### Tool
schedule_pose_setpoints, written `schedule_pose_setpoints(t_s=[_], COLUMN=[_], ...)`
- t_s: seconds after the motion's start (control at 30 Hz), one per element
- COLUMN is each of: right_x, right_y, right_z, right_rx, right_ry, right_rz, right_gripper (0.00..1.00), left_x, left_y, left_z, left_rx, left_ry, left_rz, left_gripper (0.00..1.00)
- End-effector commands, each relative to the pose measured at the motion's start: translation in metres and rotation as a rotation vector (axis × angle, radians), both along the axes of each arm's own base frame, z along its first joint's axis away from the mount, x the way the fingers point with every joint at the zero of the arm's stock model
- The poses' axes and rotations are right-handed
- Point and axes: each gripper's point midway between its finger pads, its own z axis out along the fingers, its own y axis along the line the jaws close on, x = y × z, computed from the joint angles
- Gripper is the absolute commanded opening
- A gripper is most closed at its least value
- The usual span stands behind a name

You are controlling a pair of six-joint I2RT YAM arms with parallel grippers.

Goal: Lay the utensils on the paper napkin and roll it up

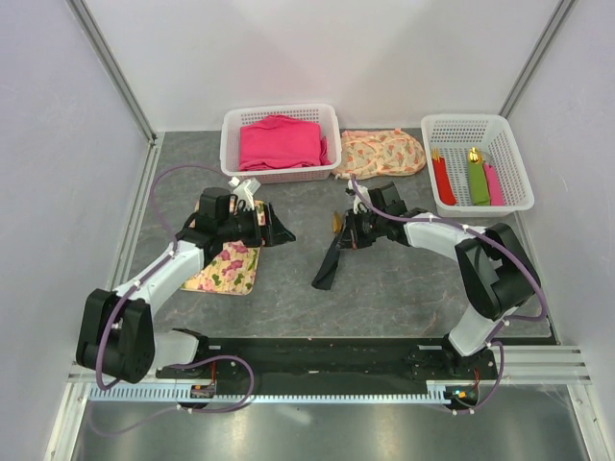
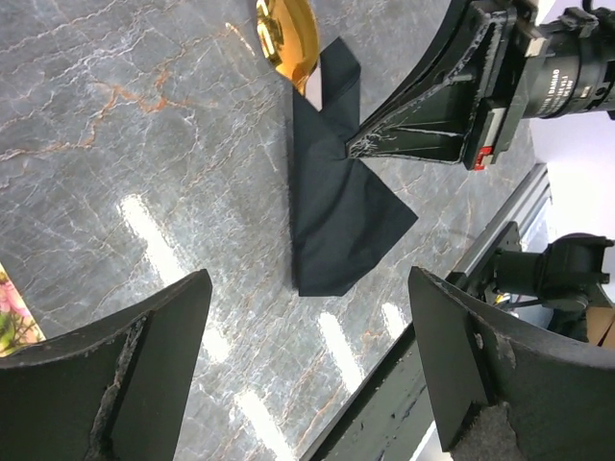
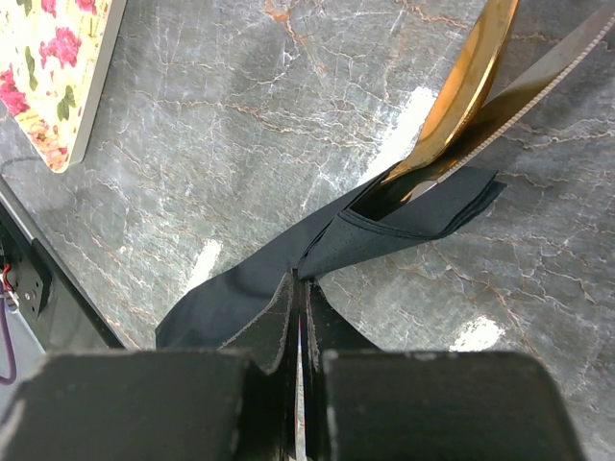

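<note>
The black paper napkin [image 1: 329,264] [image 2: 336,221] [image 3: 240,288] lies folded into a narrow wrap on the grey table. Two utensils poke out of its far end: a gold spoon head [image 2: 285,34] [image 3: 466,91] and a serrated knife blade [image 3: 538,82]. My right gripper [image 1: 342,238] [image 3: 306,279] is shut, pinching the napkin's folded edge at its tips, and the paper puckers toward that spot. To the left, my left gripper [image 1: 283,233] [image 2: 307,279] stands wide open above the table, pointing at the napkin and holding nothing.
A floral mat [image 1: 226,269] [image 3: 58,67] lies under the left arm. At the back stand a white basket [image 1: 231,144] with pink cloth, a floral cloth [image 1: 380,152], and a second white basket [image 1: 480,120] with red, green and pink rolls. A black rail [image 1: 317,355] runs along the near edge.
</note>
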Motion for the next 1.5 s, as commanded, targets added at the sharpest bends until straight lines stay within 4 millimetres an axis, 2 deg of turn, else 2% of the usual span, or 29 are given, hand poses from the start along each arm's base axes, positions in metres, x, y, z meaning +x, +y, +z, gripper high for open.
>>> schedule_pose_setpoints(t_s=[0.0, 0.27, 0.5, 0.73, 0.87, 1.07, 1.1, 1.27, 1.47], right_x=[0.011, 0.013, 0.01, 0.004, 0.004, -0.004, -0.006, -0.02, -0.043], right_y=[0.01, 0.012, 0.015, 0.018, 0.021, 0.026, 0.026, 0.034, 0.043], right_z=[0.033, 0.045, 0.071, 0.092, 0.12, 0.165, 0.17, 0.211, 0.244], right_rx=[0.067, 0.08, 0.121, 0.162, 0.2, 0.256, 0.261, 0.306, 0.34], right_ry=[-0.107, -0.13, -0.194, -0.236, -0.306, -0.396, -0.404, -0.476, -0.555], right_rz=[0.041, 0.05, 0.087, 0.122, 0.155, 0.196, 0.2, 0.24, 0.319], right_gripper=[0.0, 0.0, 0.0, 0.0, 0.0, 0.0, 0.0, 0.0, 0.0], left_x=[0.015, 0.018, 0.013, 0.005, -0.001, -0.024, -0.028, -0.036, -0.042], left_y=[-0.005, -0.012, -0.015, -0.015, -0.015, -0.016, -0.017, -0.017, -0.017], left_z=[0.022, 0.02, 0.022, 0.034, 0.05, 0.061, 0.07, 0.09, 0.12], left_rx=[-0.051, -0.116, -0.164, -0.219, -0.249, -0.306, -0.328, -0.368, -0.428], left_ry=[-0.136, -0.113, -0.133, -0.195, -0.318, -0.434, -0.485, -0.575, -0.58], left_rz=[-0.056, -0.089, -0.127, -0.153, -0.197, -0.276, -0.301, -0.34, -0.339], left_gripper=[0.9, 0.87, 0.86, 0.85, 0.85, 0.86, 0.87, 0.88, 0.88])
